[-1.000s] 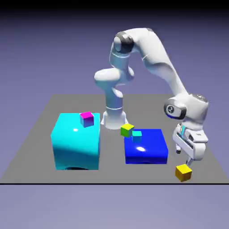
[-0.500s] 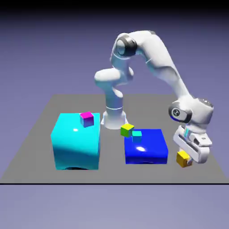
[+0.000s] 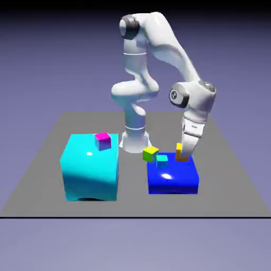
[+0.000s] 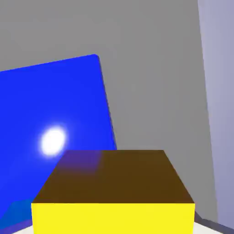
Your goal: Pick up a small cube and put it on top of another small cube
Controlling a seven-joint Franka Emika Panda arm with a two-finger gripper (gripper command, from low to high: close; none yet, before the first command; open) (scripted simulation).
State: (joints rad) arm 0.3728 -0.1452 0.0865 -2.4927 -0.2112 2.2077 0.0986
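Note:
My gripper [image 3: 184, 150] is shut on the small golden-yellow cube [image 3: 180, 155] and holds it in the air over the right rear part of the big blue block [image 3: 173, 180]. In the hand view the yellow cube [image 4: 114, 194] fills the bottom and hides my fingertips, with the blue block [image 4: 50, 123] below and to the left. A small teal cube [image 3: 162, 161] rests on the blue block's top, to the exterior view's left of the held cube.
A lime-green cube [image 3: 150, 154] lies on the blue block's rear left corner. A big cyan block [image 3: 90, 169] stands at the exterior view's left with a small magenta cube [image 3: 102, 141] on top. Grey table [image 3: 233, 180] shows right of the blue block.
My gripper closed on the yellow cube near the table's front right, lifted it, and carried it up and to the exterior view's left, over the blue block.

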